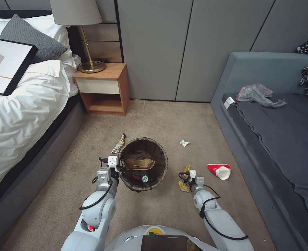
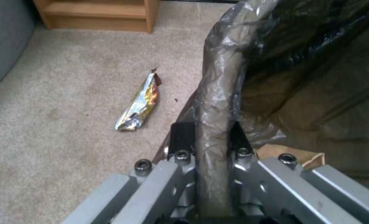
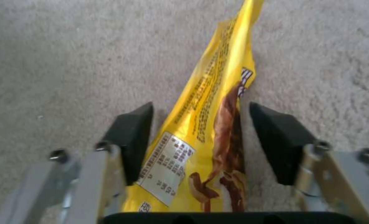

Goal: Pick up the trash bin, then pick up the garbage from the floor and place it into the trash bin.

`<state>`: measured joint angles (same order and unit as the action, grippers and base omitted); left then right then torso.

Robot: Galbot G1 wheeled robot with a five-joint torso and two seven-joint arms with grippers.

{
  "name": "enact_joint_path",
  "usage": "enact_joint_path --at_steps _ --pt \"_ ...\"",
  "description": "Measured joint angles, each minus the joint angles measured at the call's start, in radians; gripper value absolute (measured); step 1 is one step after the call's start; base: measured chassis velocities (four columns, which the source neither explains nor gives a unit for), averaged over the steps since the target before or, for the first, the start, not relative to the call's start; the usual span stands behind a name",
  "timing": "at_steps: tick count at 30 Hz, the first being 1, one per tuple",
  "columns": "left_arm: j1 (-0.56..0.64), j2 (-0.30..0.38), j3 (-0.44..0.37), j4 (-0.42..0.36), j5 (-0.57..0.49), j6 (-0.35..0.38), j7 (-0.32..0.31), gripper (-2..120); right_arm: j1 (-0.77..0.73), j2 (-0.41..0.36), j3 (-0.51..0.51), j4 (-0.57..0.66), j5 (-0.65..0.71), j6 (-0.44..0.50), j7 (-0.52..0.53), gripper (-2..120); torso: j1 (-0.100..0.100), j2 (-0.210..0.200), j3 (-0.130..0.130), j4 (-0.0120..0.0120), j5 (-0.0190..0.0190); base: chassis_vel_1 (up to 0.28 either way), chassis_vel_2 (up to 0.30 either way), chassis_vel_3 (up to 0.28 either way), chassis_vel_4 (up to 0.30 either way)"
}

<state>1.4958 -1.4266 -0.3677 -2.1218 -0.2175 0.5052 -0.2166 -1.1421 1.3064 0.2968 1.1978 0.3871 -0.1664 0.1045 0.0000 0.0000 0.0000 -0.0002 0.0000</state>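
A home bedroom: bed (image 1: 18, 104), nightstand (image 1: 103, 89) with lamp (image 1: 79, 31), sofa (image 1: 276, 139).

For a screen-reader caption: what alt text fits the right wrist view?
The right gripper is open, its black fingers straddling a yellow snack wrapper lying on beige carpet.

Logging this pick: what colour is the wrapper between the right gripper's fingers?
Yellow, with brown chocolate artwork and a white label; the wrapper shows best in the right wrist view.
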Motion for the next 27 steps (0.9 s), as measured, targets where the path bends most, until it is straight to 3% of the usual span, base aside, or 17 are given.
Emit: enact_joint_path --at_steps 2,4,11,14,27 --pt "-0.002 0.000 0.001 0.001 0.000 0.000 -0.001 2 -0.006 -0.002 0.005 0.006 -0.005 0.005 -0.001 41 0.000 0.000 0.000 0.0002 0.0001 0.000 0.000 0.000 0.000" --pt "-0.002 0.000 0.001 0.001 0.000 0.000 -0.001 2 -0.006 -0.002 0.005 0.006 -0.007 0.006 -0.001 39 0.000 0.000 0.000 0.0002 0.0001 0.000 0.000 0.000 0.000" --pt "-0.002 0.001 0.002 0.000 -0.001 0.000 -0.001 2 -0.005 -0.002 0.010 0.002 -0.023 0.020 -0.002 8 0.000 0.000 0.000 0.0002 0.0001 0.000 0.000 0.000 0.000" --pt "-0.002 0.002 0.002 0.000 -0.001 0.000 -0.001 2 -0.004 -0.003 0.010 0.001 -0.026 0.024 -0.003 0 0.000 0.000 0.000 0.0002 0.0001 0.000 0.000 0.000 0.000" --pt "-0.005 0.002 0.006 0.000 -0.001 0.001 -0.001 2 -0.004 -0.008 0.011 0.001 -0.033 0.047 -0.007 0 0.000 0.000 0.000 0.0002 0.0000 0.000 0.000 0.000 0.000"
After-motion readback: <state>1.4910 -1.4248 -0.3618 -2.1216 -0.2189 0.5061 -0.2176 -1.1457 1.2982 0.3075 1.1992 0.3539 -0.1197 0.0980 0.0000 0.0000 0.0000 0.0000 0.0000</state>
